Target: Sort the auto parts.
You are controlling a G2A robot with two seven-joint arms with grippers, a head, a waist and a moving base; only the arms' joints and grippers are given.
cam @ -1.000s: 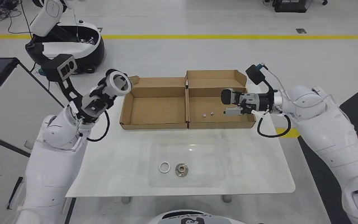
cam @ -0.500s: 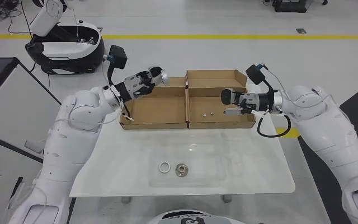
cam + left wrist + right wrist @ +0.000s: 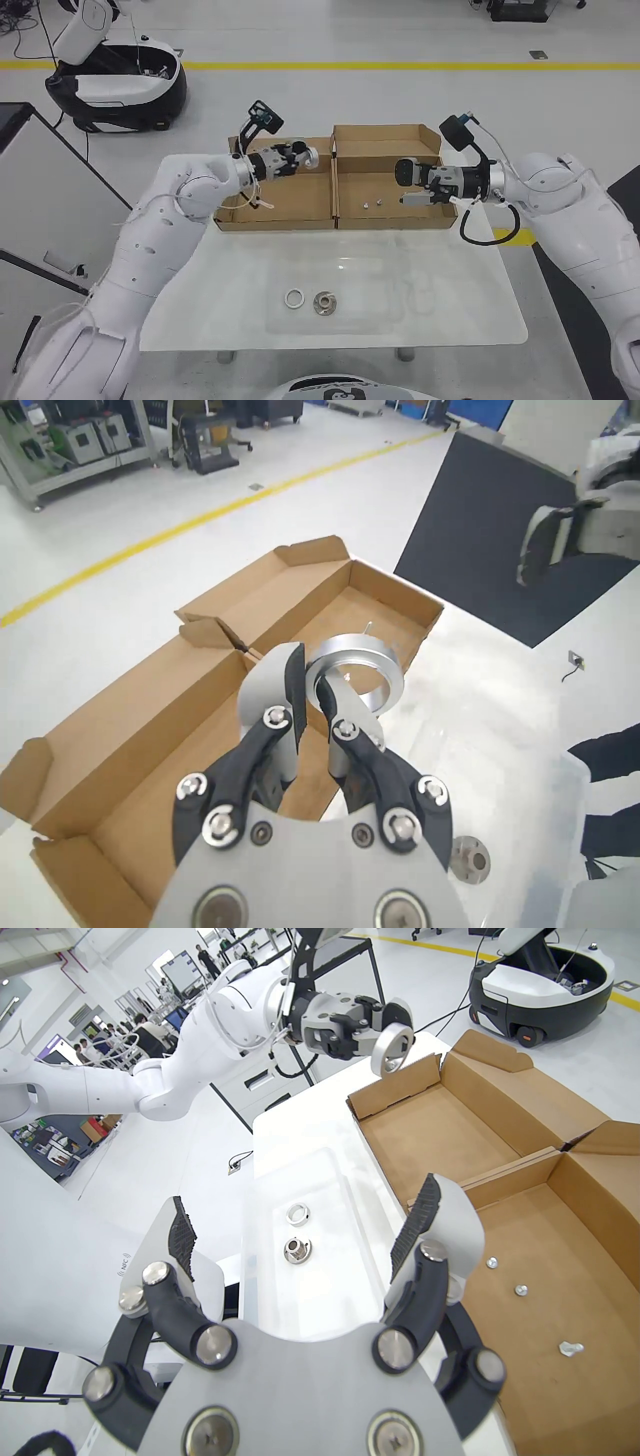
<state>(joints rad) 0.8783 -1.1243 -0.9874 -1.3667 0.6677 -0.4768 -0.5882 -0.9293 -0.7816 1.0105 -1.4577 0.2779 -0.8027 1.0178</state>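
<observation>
My left gripper (image 3: 311, 680) is shut on the rim of a large silver ring (image 3: 356, 672). It holds the ring in the air over the back of the left cardboard box (image 3: 275, 195); the right wrist view also has that ring (image 3: 393, 1047) above the box wall. My right gripper (image 3: 304, 1195) is open with nothing between its fingers, over the right cardboard box (image 3: 395, 215). In the top view the left gripper (image 3: 303, 157) and right gripper (image 3: 404, 185) face each other across the boxes. Small silver parts (image 3: 521, 1289) lie on the right box floor.
A clear tray (image 3: 380, 310) sits at the front middle of the white table. In it lie a small silver ring (image 3: 295, 298) and a flanged bushing (image 3: 324, 302). A black and white cart (image 3: 120, 85) stands on the floor at the back left.
My left arm has swung from beyond the table's left side to over the left box, carrying the ring. The right arm has not moved.
</observation>
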